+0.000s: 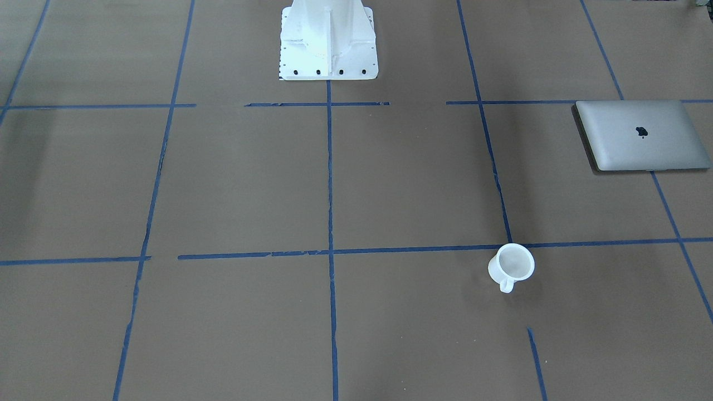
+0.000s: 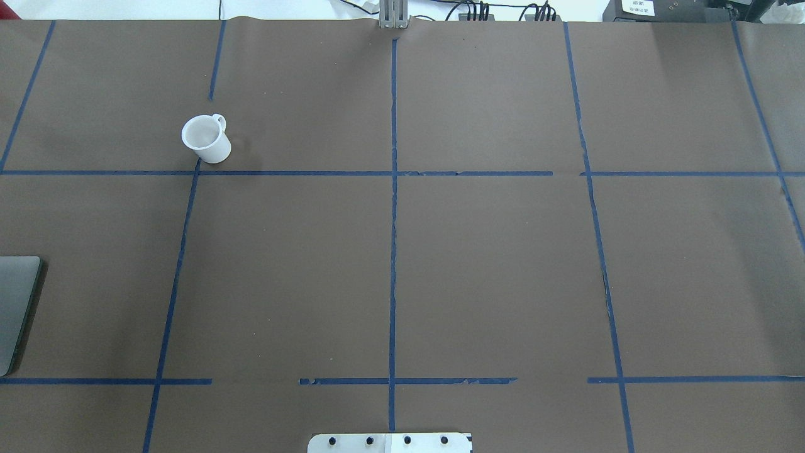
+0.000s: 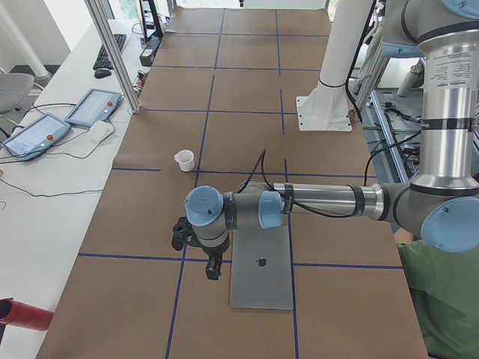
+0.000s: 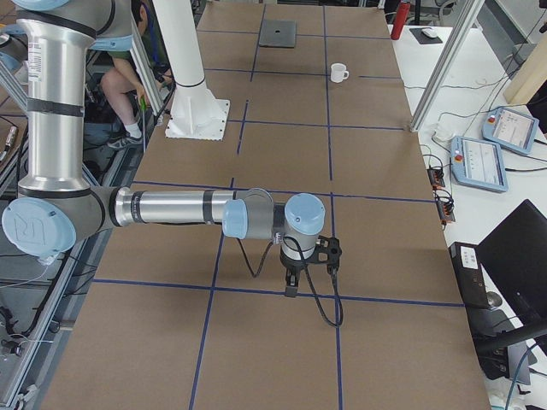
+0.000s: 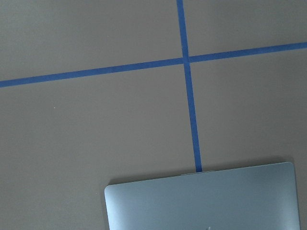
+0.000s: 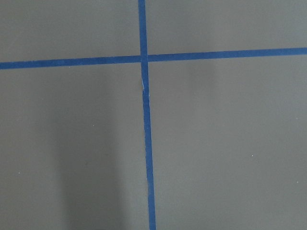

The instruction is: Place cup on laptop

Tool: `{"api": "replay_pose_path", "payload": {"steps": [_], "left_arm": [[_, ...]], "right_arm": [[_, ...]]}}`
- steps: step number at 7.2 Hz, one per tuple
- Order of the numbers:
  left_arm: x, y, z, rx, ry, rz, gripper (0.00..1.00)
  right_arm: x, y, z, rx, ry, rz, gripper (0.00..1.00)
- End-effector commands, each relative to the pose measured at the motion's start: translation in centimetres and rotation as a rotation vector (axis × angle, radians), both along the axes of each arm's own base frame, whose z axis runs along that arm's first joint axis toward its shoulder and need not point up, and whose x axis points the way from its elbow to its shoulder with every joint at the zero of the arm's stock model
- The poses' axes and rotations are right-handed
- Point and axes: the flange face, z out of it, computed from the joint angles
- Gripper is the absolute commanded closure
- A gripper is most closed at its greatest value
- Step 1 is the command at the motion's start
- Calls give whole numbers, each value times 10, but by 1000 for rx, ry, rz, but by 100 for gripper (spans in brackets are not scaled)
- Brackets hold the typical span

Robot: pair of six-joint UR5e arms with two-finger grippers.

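The white cup stands upright on the brown table, handle toward the operators' side; it also shows in the overhead view at far left and in both side views. The silver laptop lies closed and flat near the table's left end; its edge shows in the left wrist view. My left gripper hangs above the table just beside the laptop, well short of the cup. My right gripper hangs over bare table far from both. I cannot tell whether either is open or shut.
The white post stands at the table's middle edge. Blue tape lines grid the brown surface. Teach pendants and a keyboard lie on the side bench beyond the cup. A person in green sits near the robot.
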Motion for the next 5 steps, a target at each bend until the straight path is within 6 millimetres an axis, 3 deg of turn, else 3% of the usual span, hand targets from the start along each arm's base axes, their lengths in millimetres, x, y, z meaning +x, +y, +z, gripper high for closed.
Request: {"api": "replay_pose_path", "payload": {"steps": [1,2,3,5], "left_arm": [[41,-54,-73,5,7,-41,0],[76,-68,-123,9,25,-59,0],[127,-75,-178,-29,87,-56,0],[197,-77,-247,-55,156,-33,0]], "right_arm": [[0,0,0,0,0,0,0],[0,0,0,0,0,0,0],[0,0,0,0,0,0,0],[0,0,0,0,0,0,0]]}}
